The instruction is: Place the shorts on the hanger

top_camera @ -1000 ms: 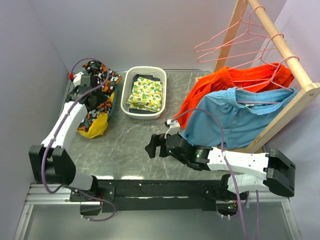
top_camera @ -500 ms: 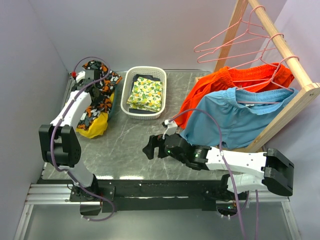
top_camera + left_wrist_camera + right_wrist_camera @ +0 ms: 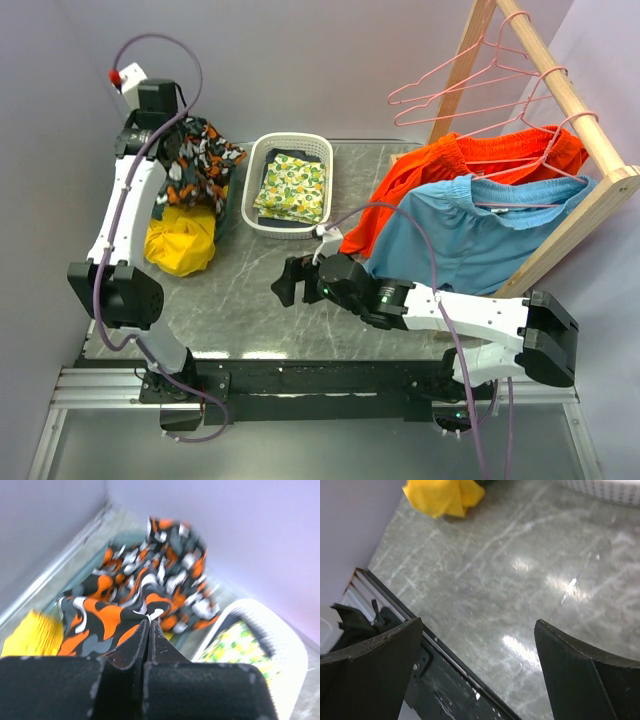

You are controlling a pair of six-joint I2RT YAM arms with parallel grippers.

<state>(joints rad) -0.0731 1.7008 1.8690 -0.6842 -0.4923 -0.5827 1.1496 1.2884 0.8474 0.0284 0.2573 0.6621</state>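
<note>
L gripper (image 3: 149, 626) is clamped on a fold of the shorts (image 3: 150, 575). They dangle far-left above yellow cloth (image 3: 180, 240), prob. to shake them free. R gripper (image 3: 283, 290) is spread, empty. The hanger (image 3: 470, 75) is well apart on rack (image 3: 590, 130). Vs 1 s ago: L arm raised, shorts lifted.

Left arm (image 3: 125, 200) risen, lifting shorts (image 3: 197, 160) off yellow cloth (image 3: 180, 242); right arm (image 3: 440, 305) slid left.

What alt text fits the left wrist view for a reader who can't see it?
The left claw is shut on a fold of the black, orange and white camouflage shorts, which hang beyond its tips. A yellow cloth lies at lower left and a white basket at right.
</note>
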